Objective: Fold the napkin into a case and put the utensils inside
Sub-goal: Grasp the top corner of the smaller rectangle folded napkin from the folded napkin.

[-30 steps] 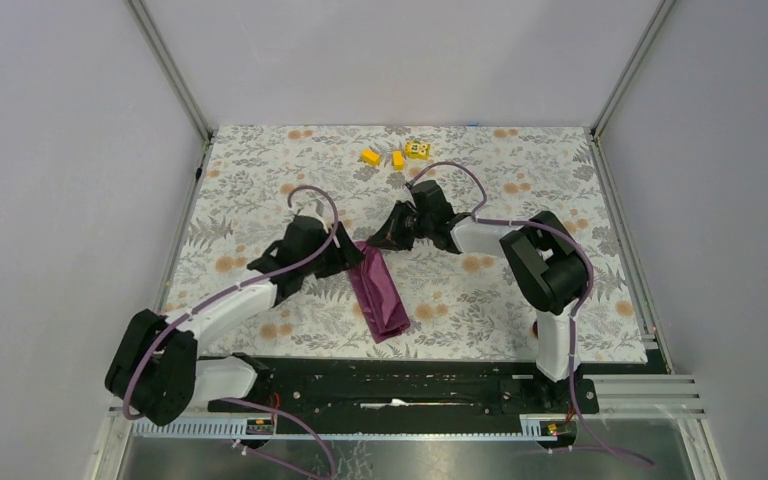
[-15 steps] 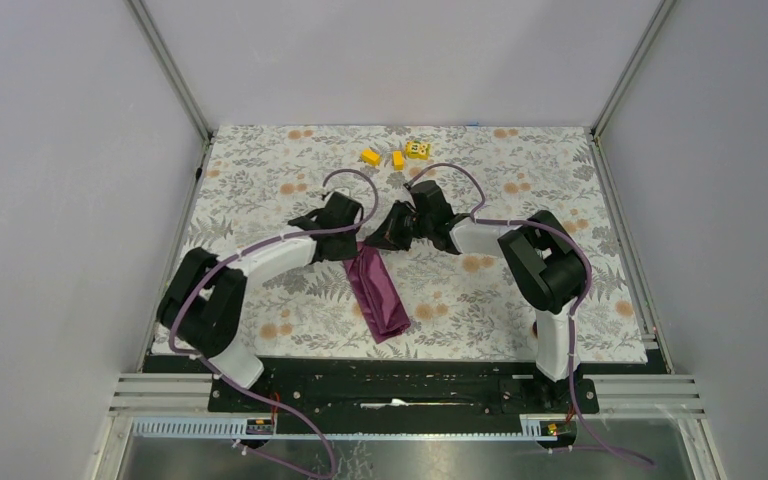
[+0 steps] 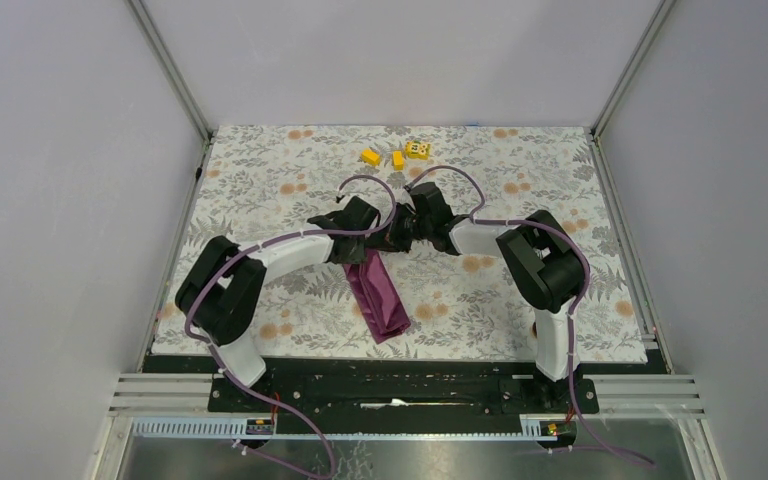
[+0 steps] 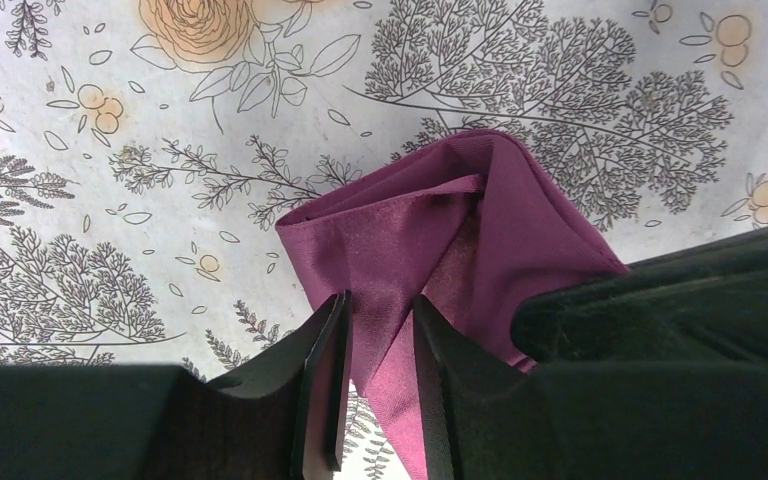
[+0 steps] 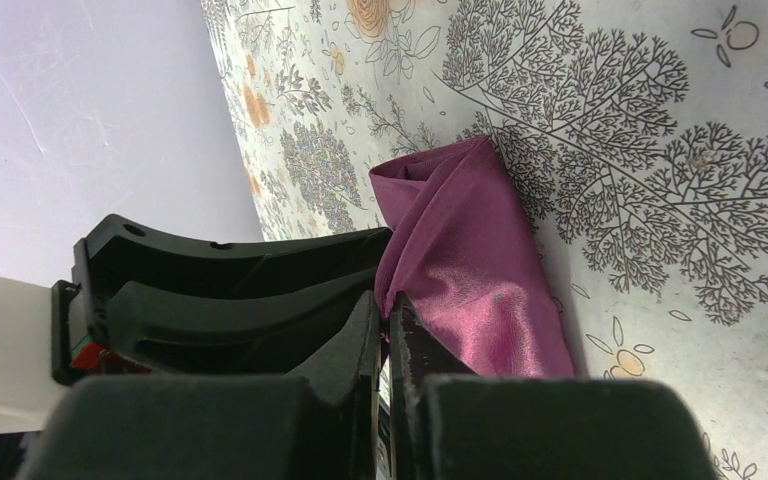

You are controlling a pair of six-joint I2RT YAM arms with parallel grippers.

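- While the left fingers (image 4: 322, 360) stand narrowly parted astride a raised fold of the napkin (image 4: 440, 240), I cannot tell whether they actually pinch it.
- Right fingers (image 5: 355, 340) are clenched on the cloth's edge, just beside the left pair.
- Both pairs meet at the napkin's far end, equally near it.
- The napkin, folded into a narrow strip, runs from the fingers toward the bench's (image 3: 260, 180) near edge, slanting slightly right.
- Counted: one napkin, three yellow blocks (image 3: 397, 156) near the far edge, no utensils in view.
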